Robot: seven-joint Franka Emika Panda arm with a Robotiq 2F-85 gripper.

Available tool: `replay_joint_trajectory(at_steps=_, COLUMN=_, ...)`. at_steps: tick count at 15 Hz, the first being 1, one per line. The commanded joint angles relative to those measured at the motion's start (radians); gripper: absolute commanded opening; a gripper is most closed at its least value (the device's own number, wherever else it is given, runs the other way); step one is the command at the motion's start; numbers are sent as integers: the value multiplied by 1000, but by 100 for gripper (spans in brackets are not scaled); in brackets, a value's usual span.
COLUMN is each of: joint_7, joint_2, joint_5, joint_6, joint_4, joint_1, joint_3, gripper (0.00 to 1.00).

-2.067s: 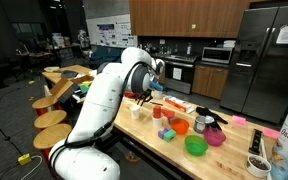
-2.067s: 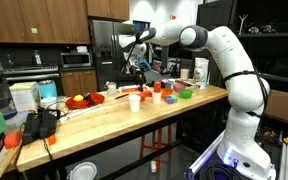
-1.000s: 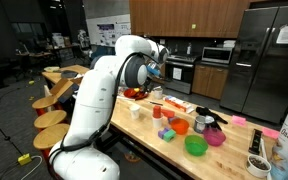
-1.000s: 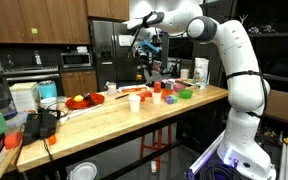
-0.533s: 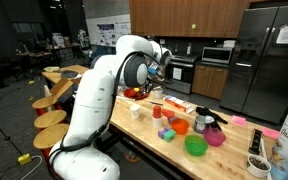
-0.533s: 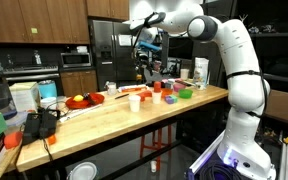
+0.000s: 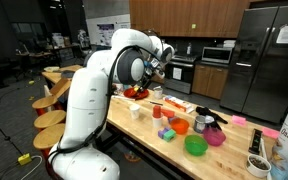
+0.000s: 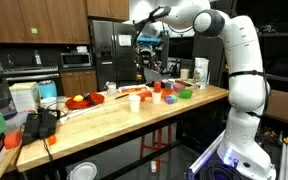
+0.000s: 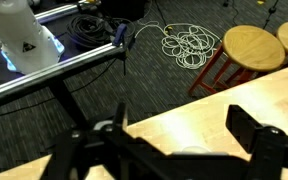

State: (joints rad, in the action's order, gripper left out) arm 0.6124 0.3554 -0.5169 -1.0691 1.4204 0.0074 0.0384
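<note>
My gripper point(image 7: 156, 70) point(image 8: 147, 66) hangs open and empty, high above the far part of the wooden table point(image 7: 142, 128) point(image 8: 104, 116). In the wrist view the two dark fingers point(image 9: 248, 128) stand wide apart over the table's edge point(image 9: 184, 118), with nothing between them. A pale round shape point(image 9: 192, 150) shows faintly below the gripper point(image 9: 184, 138); I cannot tell what it is. A white cup point(image 7: 136, 111) point(image 8: 134, 103) and a red plate point(image 7: 134, 93) point(image 8: 84, 100) stand on the table below.
On the table are a green bowl point(image 7: 195, 146) point(image 8: 185, 94), a pink bowl point(image 7: 215, 137), an orange bowl point(image 7: 180, 126) and several small blocks point(image 7: 166, 132). Wooden stools point(image 9: 254, 45) point(image 7: 52, 120) line the table's side. Cables point(image 9: 189, 43) lie on the carpet.
The gripper has lifted from just above the table to well above it, and the arm has drawn upright. The jaws opened wide.
</note>
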Motion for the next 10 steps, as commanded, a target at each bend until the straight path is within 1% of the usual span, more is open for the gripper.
replay_joint_trajectory(at_steps=1, joint_7=32, joint_2=-49, joint_5=-21, joint_6=10, joint_4=33, joint_1=3, joint_3=1, gripper=100)
replay_joint_trajectory(at_steps=2, joint_7=36, joint_2=-17, joint_5=-11, joint_6=5, joint_4=5, joint_1=2, joint_3=3, gripper=100)
replay_joint_trajectory(at_steps=5, joint_7=35, joint_2=-15, joint_5=-11, joint_6=6, joint_4=4, joint_1=3, joint_3=3, gripper=100)
replay_joint_trajectory(at_steps=7, joint_7=103, joint_2=33, joint_5=-20, joint_6=81, joint_4=-58, joint_1=-7, joint_3=12, gripper=100)
replay_joint_trajectory(at_steps=8, joint_7=164, joint_2=38, joint_5=-24, joint_6=86, joint_4=-68, joint_1=-8, joint_3=23, gripper=100)
replay_joint_trajectory(at_steps=10, joint_7=247, joint_2=26, joint_5=-2, joint_6=21, joint_4=-85, joint_1=-3, joint_3=44, gripper=100)
